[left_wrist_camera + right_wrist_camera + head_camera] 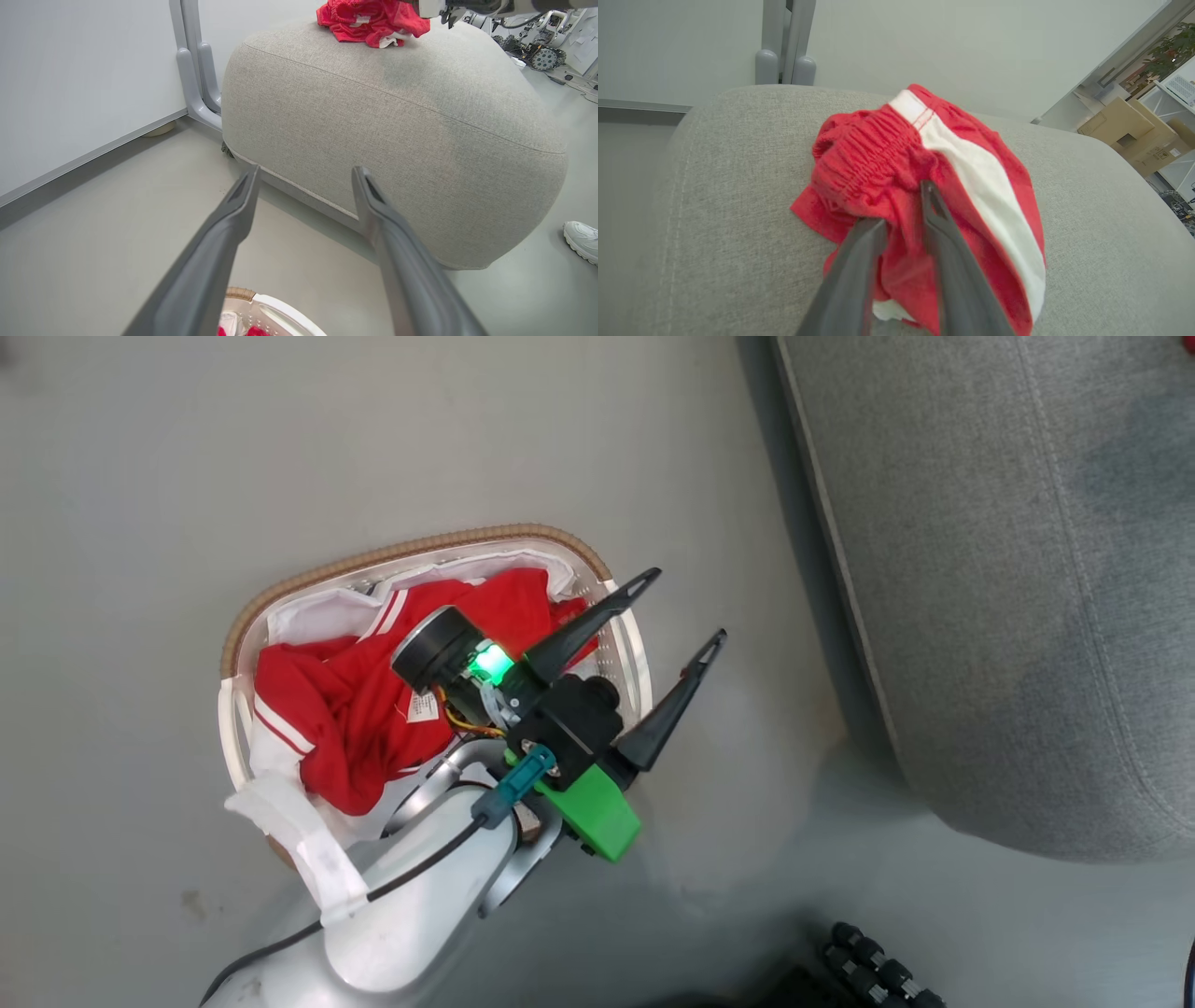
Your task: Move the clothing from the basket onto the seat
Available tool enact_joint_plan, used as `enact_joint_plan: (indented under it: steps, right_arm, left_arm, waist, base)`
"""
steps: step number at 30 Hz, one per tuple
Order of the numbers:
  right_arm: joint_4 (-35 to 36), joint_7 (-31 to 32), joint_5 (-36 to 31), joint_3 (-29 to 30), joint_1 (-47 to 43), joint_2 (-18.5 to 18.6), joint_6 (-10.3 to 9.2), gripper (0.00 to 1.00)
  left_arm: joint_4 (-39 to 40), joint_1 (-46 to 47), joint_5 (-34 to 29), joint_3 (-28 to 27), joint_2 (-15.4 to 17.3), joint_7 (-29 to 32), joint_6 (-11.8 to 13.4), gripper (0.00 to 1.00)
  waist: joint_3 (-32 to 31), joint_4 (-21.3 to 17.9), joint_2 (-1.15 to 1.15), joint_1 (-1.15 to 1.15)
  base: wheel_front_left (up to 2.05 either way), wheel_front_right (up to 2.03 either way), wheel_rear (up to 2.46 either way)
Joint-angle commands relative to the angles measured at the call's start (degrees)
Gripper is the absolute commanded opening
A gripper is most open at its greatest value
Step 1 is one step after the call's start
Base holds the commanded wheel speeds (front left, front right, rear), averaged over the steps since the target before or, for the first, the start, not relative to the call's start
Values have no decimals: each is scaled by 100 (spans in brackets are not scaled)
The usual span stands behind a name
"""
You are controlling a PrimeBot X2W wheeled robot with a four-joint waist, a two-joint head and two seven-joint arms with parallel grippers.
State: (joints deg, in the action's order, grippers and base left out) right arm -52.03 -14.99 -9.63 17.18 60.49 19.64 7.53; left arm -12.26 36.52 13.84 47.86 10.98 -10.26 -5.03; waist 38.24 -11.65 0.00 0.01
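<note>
Straddling the basket rim (420,549), left fingers (588,625) spread; open floor (766,775) reaches the seat (1008,569).

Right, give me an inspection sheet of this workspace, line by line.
surface: grey floor, with the grey seat beside the basket.
job's things: red clothing in the basket over a white cloth; one garment on the seat.
clutter: cardboard boxes far off.
tools: left tool open over the basket's edge; right tool at the garment, grip unclear.
cables: black cable along the left arm.
surroundings: white wall, a person's white shoe.
</note>
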Motion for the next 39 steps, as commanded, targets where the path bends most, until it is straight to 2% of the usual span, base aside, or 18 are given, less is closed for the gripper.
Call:
enact_joint_plan:
  steps: [1,6,20,28,35,39]
  right_arm:
    - [95,-26,-21,-42,-127,-17,-8,100]
    - [394,-27,-17,-277,-385,-121,-8,100]
    - [648,-28,146,-1078,-845,190,-8,100]
    - [795,-28,410,-1543,-1204,163,-8,100]
    - [1070,-29,756,-1720,-1791,-101,-8,100]
    - [1378,-28,980,-1687,-2237,-397,-8,100]
  left_arm:
    - [-34,-6,42,-46,22,-48,34,100]
    - [-177,-120,218,-111,-44,-183,76,100]
    - [-778,-540,634,-462,-398,-498,120,100]
    - [-734,-1028,788,-1215,-477,-495,152,100]
    - [-771,-1556,718,-1984,-429,-490,271,100]
    - [-762,-1891,668,-2393,-421,-491,346,100]
  waist:
    - [-84,-20,0,-1]
    - [-345,-17,0,-1]
    - [-1796,366,0,-1]
    - [-2603,719,0,-1]
    - [-3046,965,0,-1]
    - [-3184,1075,0,-1]
  base:
    - [0,0,0]
    - [0,0,0]
    - [0,0,0]
    - [0,0,0]
    - [0,0,0]
    - [0,0,0]
